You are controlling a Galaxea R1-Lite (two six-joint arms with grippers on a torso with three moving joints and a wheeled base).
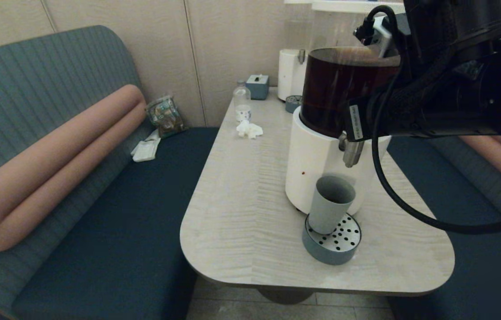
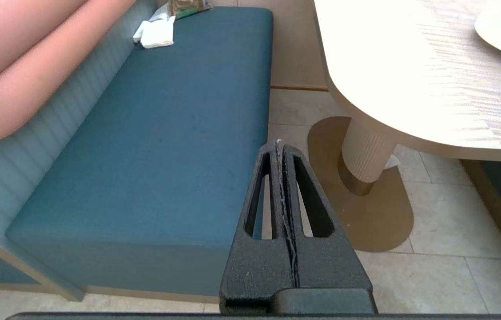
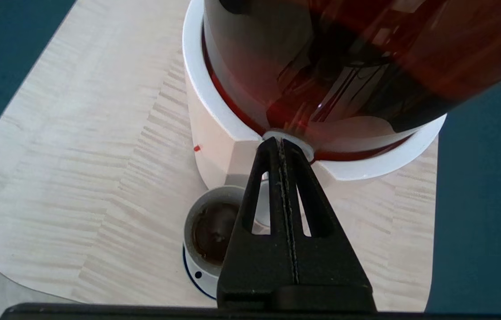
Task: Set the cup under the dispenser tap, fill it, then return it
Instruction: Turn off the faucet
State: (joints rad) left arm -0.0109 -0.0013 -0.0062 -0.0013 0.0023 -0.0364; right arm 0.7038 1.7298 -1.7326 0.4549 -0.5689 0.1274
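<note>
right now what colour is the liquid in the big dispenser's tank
Dark reddish brown, filling the clear tank above the white base; the head view shows it best.

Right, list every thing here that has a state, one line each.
cup: upright on the drip tray under the dispenser tap, brown liquid inside.
dispenser tank: holds dark brown liquid.
right hand: shut, empty, tips at the dispenser's base rim above the cup.
left hand: shut, empty, parked beside the table.
clear bottle: upright.

Grey-blue cup [image 1: 330, 203] upright beneath steel dispenser tap [image 1: 351, 153].
</note>
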